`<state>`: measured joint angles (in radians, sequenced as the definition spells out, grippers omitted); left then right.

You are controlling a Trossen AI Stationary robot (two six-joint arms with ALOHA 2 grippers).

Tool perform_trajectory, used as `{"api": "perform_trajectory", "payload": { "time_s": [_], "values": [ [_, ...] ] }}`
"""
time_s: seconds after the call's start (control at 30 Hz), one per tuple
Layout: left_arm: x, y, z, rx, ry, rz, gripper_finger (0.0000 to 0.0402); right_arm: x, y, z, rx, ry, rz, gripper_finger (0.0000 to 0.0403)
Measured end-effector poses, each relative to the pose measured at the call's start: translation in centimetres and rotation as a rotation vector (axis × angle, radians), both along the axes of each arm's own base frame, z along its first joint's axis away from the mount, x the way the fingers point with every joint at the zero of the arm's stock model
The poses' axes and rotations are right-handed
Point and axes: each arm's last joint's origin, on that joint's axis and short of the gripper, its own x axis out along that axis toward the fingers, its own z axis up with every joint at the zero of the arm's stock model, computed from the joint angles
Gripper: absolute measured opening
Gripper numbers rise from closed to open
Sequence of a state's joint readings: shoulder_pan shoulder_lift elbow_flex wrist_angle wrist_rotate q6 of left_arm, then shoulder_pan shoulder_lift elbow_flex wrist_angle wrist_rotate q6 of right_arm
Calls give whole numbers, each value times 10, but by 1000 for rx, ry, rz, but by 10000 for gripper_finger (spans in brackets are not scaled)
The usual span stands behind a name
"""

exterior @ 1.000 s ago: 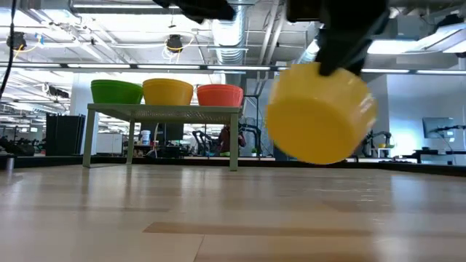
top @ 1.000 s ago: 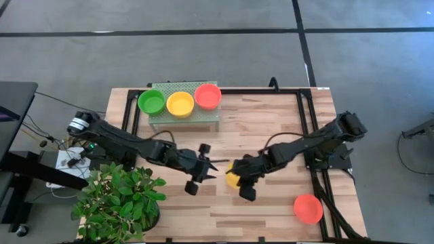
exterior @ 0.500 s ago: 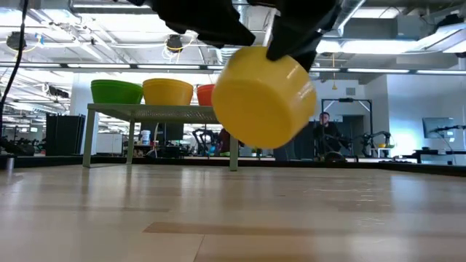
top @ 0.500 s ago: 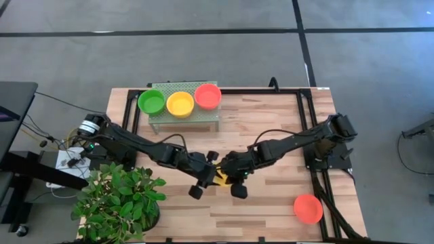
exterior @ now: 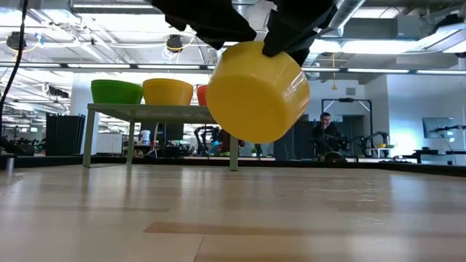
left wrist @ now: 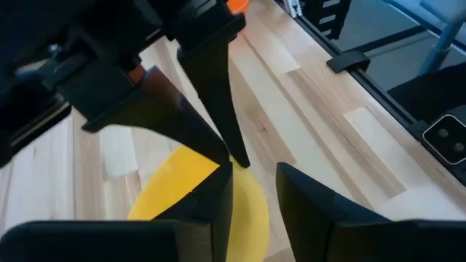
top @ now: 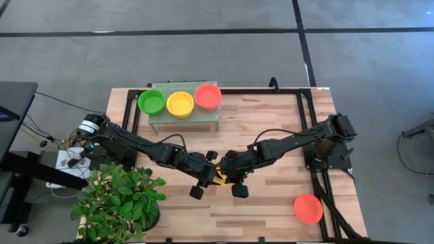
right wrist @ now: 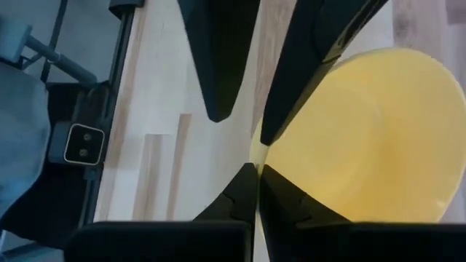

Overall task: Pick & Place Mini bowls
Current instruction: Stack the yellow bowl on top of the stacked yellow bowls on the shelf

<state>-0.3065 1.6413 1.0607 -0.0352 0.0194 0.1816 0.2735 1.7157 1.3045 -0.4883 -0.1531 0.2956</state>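
Starting at the left edge of the high view, a leafy potted plant [top: 119, 196] stands on the near left corner of the worktop [top: 271, 129]. Behind it, at the far left, is a pale green mesh rack [top: 183, 120]. Three mini bowls sit in a row on top of the rack: a green bowl [top: 151, 102], then the rack's yellow bowl [top: 180, 104], then the rack's red-orange bowl [top: 207, 95]. Each one touches or nearly touches its neighbour.

The left arm reaches from the left side to the middle of the worktop, where the left claw [left wrist: 253, 171] meets the held yellow bowl [exterior: 255, 91]. In the left wrist view its two fingers stand apart, with the bowl's edge showing in the gap between them. Whether they press on the bowl cannot be told.

The low view shows the held yellow bowl hanging clear of the wood, tilted, in front of the rack. Both arms come down onto it from above.

The right arm comes in from the right side and ends just beside the left claw. The right claw [right wrist: 253, 169] has its fingers together, pinched on the thin wall of the held yellow bowl at its rim.

Farther right, near the front right corner, a loose red-orange bowl [top: 308, 208] lies upright on the wood. It is well apart from both claws and from the rack.

In the room beyond the worktop, a person [exterior: 324, 131] shows in the low view.
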Motion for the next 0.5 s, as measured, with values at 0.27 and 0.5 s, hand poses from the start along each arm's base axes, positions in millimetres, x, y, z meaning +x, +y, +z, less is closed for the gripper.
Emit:
{"api": "perform_trajectory", "payload": {
  "time_s": [0.27,0.5],
  "values": [
    [-5,4,5,24,-1,79,92,-2,0,2,-4,1,12,3],
    [-9,5,10,44,4,68,113,-5,8,1,-18,7,53,4]
  ]
}}
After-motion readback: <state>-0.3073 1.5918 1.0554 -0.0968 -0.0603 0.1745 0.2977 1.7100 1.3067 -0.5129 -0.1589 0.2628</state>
